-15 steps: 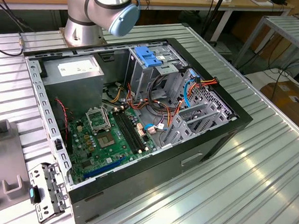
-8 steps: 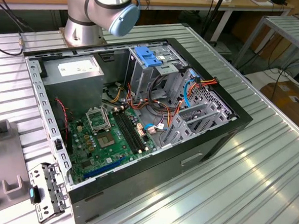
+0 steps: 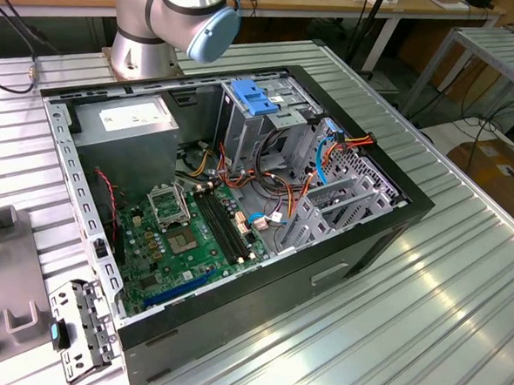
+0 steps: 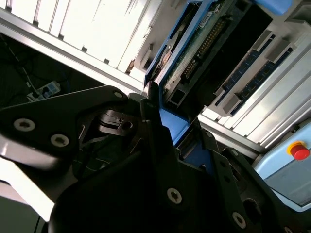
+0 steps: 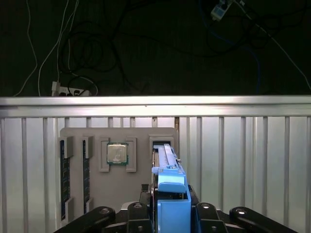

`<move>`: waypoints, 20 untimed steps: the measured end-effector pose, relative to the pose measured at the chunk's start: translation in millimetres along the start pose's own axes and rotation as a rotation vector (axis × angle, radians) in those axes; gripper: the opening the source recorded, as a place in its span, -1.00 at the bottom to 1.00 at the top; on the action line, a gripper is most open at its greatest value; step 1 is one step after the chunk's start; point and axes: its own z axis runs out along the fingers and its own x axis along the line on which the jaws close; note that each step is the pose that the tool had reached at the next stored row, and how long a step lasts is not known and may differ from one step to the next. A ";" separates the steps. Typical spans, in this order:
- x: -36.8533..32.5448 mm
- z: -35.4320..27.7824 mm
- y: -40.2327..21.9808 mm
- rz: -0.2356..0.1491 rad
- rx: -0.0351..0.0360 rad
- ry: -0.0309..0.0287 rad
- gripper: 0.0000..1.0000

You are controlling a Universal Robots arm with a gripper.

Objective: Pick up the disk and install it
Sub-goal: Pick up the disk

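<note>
Gripper [image 5: 170, 208] fingers pinch the disk [image 5: 167, 170] edge-on at the grey parts holder [image 5: 77, 133] near the bench edge; risk: narrow rail grip may twist loose.

The disk [image 5: 167, 174] stands on edge, clamped between the pincer's [image 5: 171, 206] two fingers, its blue rail turned to the first wrist view. The second wrist view shows its green circuit board [image 4: 197, 51] and a row of connector pins, edged by blue rail.
</note>
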 end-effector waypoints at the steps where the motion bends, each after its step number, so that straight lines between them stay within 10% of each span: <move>1: 0.0 -0.8 0.0 0.000 -0.0003 0.0000 -0.26; 20: 0.3 -12.9 -0.1 0.000 -0.0043 0.0000 -0.26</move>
